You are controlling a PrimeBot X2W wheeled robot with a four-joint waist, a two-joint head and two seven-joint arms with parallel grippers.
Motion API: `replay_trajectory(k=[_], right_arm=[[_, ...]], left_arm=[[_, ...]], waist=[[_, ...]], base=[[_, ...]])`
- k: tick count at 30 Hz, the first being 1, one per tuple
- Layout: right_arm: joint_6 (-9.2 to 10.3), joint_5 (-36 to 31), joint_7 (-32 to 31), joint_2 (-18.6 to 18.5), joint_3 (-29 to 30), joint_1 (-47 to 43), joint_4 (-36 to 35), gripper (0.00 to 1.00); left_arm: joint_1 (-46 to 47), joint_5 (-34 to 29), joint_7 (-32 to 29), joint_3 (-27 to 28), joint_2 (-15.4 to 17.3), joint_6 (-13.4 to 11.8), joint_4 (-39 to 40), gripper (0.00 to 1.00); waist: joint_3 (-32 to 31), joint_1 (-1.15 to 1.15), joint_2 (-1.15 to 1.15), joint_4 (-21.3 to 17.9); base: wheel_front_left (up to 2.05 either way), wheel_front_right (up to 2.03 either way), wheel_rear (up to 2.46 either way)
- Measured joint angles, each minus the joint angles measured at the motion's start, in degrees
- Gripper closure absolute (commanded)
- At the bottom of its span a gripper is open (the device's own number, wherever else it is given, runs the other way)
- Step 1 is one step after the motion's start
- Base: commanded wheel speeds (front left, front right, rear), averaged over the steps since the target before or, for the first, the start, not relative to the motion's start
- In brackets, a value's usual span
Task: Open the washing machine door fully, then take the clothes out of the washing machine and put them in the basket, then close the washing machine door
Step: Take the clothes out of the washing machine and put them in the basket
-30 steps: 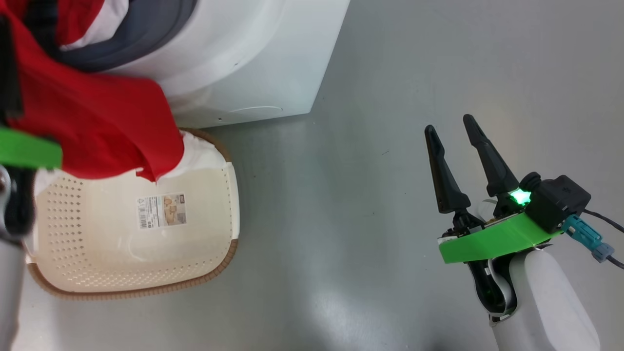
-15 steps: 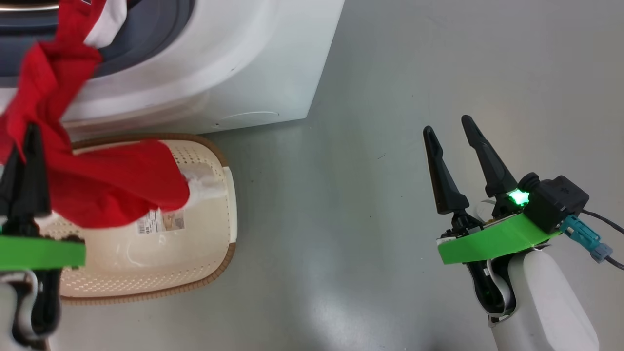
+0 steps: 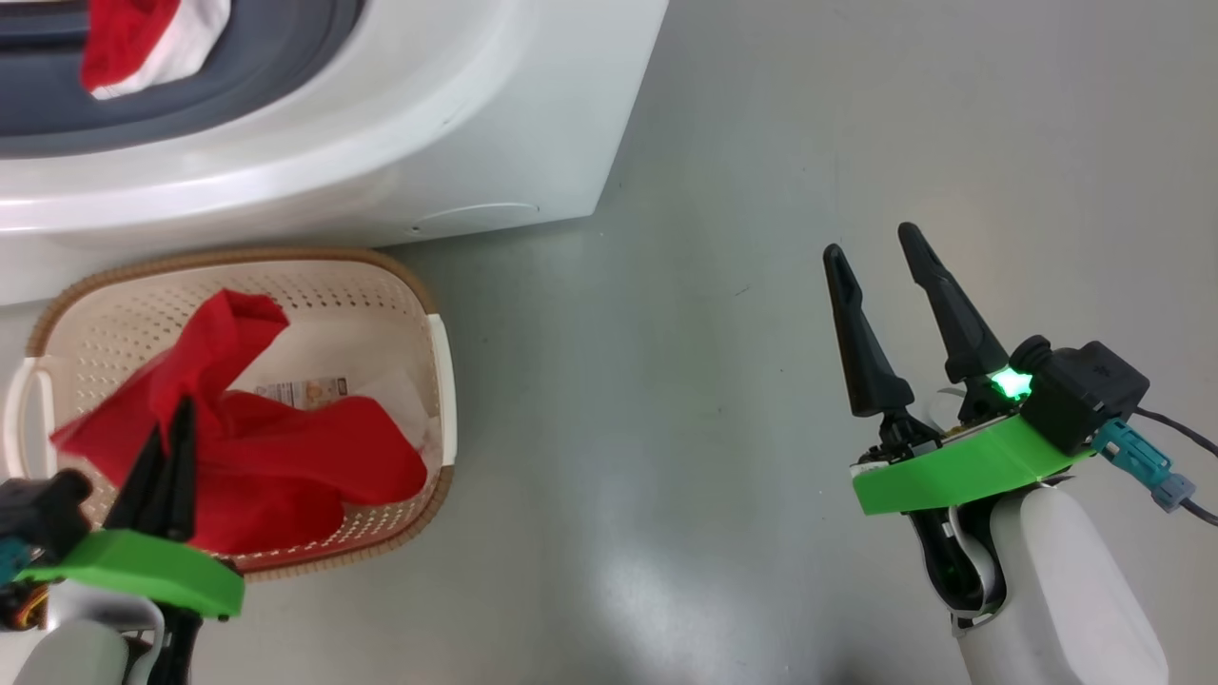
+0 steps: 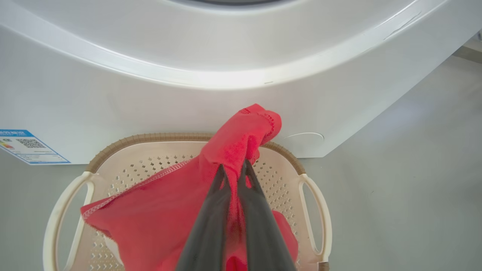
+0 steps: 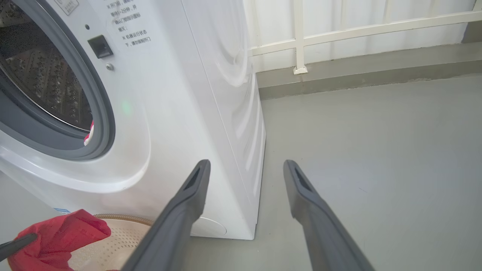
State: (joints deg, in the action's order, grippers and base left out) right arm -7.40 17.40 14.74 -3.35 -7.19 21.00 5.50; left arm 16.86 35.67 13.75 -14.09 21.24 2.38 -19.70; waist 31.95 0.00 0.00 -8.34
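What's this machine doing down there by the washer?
A two-armed robot is unloading laundry. Its left gripper is shut on a red garment, most of which already lies in the basket on the floor before the washing machine. Another red and white piece sits on the grey door seal. The right gripper hangs open and empty over the floor.

Glossy grey floor (image 3: 856,114) meets a white panelled wall (image 5: 376,11).

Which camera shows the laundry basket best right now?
The head view: the basket shows nearly whole from above, red clothes hanging into it. The left wrist view crops its near end; the right wrist view catches a bit of rim.
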Motion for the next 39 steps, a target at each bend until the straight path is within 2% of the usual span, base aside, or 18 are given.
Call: replay_trajectory(k=[3,10,14,20,27,32,35,38,39], right_arm=[[0.00,0.00,0.00,0.01,-0.10,0.15,-0.32,0.00],[0.00,0.14,0.00,0.00,-0.65,0.24,-0.76,0.00],[0.00,0.42,0.00,0.01,-1.18,0.74,-0.92,0.00],[0.00,0.90,0.00,0.00,-1.47,1.75,-1.22,0.00],[0.00,1.22,0.00,0.01,-2.65,3.77,-1.26,0.00],[0.00,1.34,0.00,0.01,-3.12,3.79,-1.32,0.00],[0.00,1.34,0.00,0.02,-3.10,3.85,-1.43,0.00],[0.00,1.34,0.00,0.02,-3.04,4.16,-1.47,0.00],[0.00,1.34,0.00,0.02,-3.02,4.29,-1.46,0.00]], left_arm=[[4.50,-1.78,0.37,-1.51,-1.40,2.01,-9.23,1.00],[12.84,-4.16,0.56,-3.22,-3.43,4.45,-22.48,1.00],[17.40,-5.38,0.69,-5.16,-3.69,4.92,-28.63,1.00],[23.63,-5.93,0.70,-11.55,-3.88,4.92,-36.82,1.00],[28.46,-3.12,-0.13,-19.45,-3.38,4.93,-43.79,1.00],[30.88,0.24,-0.92,-22.40,-3.04,4.93,-46.53,1.00],[31.92,1.80,-1.07,-23.96,-2.96,4.93,-47.08,0.91],[32.46,3.25,-1.05,-25.47,-2.90,4.93,-47.53,0.72],[32.67,3.67,-1.05,-25.92,-2.89,4.93,-47.65,0.57]], waist=[[0.70,0.00,0.00,-0.21],[2.17,0.00,0.00,-0.92],[3.25,0.00,0.00,-1.54],[5.11,0.00,0.00,-2.64],[6.93,0.00,0.00,-4.31],[8.16,0.00,0.00,-5.11],[8.76,0.00,0.00,-5.37],[9.12,0.00,0.00,-5.36],[9.16,0.00,0.00,-5.29]], base=[[0.00,0.00,0.00],[0.00,0.00,0.00],[0.00,0.00,0.00],[0.00,0.00,0.00],[0.00,0.00,0.00],[0.00,0.00,0.00],[0.00,0.00,0.00],[0.00,0.00,0.00],[0.00,0.00,0.00]])
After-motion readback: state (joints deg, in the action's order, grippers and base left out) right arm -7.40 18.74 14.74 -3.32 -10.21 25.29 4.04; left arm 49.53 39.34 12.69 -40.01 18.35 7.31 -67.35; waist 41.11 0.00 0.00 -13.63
